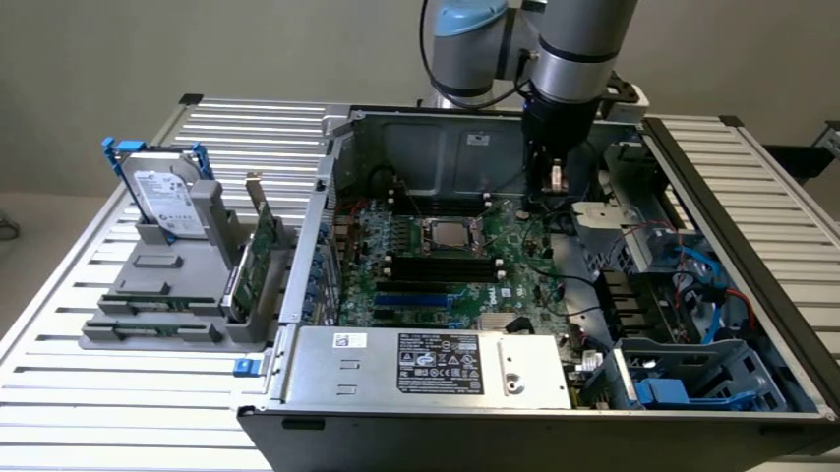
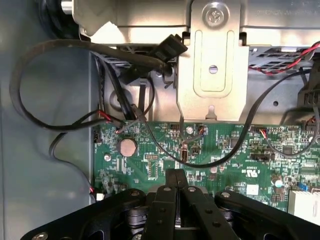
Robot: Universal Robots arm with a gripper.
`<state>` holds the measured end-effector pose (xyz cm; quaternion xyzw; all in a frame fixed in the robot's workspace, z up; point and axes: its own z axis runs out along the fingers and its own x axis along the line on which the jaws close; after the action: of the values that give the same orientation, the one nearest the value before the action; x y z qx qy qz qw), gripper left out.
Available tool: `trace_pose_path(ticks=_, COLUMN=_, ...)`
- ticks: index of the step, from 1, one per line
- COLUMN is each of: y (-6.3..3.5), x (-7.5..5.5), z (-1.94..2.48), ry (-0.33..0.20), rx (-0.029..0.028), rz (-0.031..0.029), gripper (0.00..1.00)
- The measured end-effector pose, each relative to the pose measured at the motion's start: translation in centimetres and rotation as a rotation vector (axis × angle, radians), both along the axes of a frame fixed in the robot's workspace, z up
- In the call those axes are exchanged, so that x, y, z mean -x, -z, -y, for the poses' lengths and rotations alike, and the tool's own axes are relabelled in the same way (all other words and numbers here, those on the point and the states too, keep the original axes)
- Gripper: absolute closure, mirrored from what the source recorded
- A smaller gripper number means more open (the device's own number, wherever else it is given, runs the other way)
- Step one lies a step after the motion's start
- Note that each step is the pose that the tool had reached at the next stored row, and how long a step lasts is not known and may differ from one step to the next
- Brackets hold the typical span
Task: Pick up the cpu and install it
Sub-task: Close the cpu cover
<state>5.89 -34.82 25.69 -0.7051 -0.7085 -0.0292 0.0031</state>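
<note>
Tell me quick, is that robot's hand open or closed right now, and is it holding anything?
Hand: closed, fingers pressed together, nothing seen between them. The cpu lies on the green board, apart from the hand.

1. Exterior cam sits high and back a bit, looking down at an angle into the open computer case [image 1: 434,379] on the slatted table [image 1: 79,413].
2. Wrist cam is way closer, facing the motherboard [image 2: 215,155] past its own gripper [image 2: 176,175].
3. Overlap: probably the motherboard patch below the arm [image 1: 577,49], upper right of the exterior frame.
</note>
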Motion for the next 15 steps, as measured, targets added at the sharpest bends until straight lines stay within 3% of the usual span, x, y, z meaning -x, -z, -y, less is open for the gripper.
trace_pose_path(ticks=5, y=0.88, x=-0.01, z=-0.05, ry=0.002, rx=-0.002, rz=-0.0003, gripper=0.89)
trace_pose_path(ticks=7, y=1.04, x=-0.01, z=-0.13, ry=0.004, rx=-0.002, rz=-0.0046, gripper=0.89)
trace_pose_path(ticks=8, y=1.03, x=-0.01, z=-0.14, ry=0.004, rx=-0.0022, rz=-0.0157, gripper=0.89)
trace_pose_path(ticks=15, y=1.04, x=0.05, z=-0.14, ry=0.005, rx=-0.0028, rz=-0.1428, gripper=0.89)
